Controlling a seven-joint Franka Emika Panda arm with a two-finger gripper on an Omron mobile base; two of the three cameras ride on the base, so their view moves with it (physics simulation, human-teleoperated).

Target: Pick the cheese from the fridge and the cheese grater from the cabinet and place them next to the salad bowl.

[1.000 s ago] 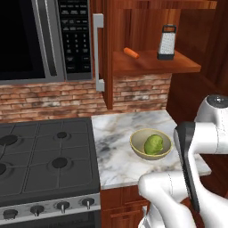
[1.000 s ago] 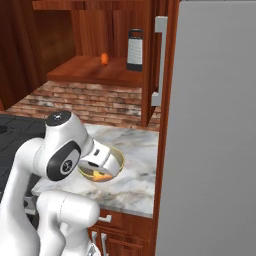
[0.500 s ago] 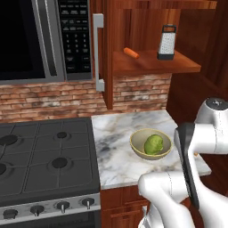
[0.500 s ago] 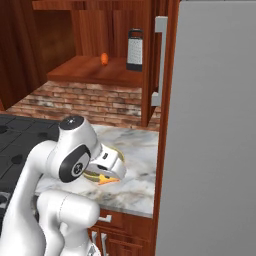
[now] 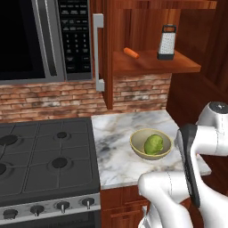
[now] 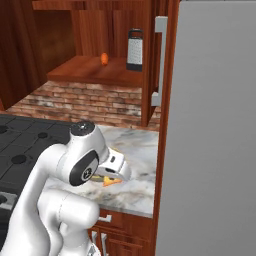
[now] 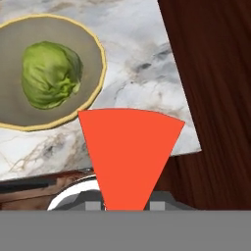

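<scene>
Fridge [image 6: 215, 125] fills the right base view's right side; the left base view shows the microwave [image 5: 44, 40] and stove [image 5: 44, 160]. Cabinet [image 5: 147, 62] shelf carries the cheese grater [image 5: 166, 42] and a carrot [image 5: 131, 53]. Salad bowl [image 7: 95, 44] sits near the table [image 5: 116, 151] edge. Jaws [image 7: 125, 206] are clamped on the cheese [image 7: 128, 152], above the table's bare corner beside the bowl.

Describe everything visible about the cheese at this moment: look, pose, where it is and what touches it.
The cheese is a small triangular wedge. In the hand view its broad face reads flat red-orange with a curved outer edge, its narrow point pinched in the shut end effector. It hangs above the marble counter near its edge, beside the salad bowl holding the lettuce, not touching either. In the right base view an orange-yellow tip pokes out under the hand.
</scene>
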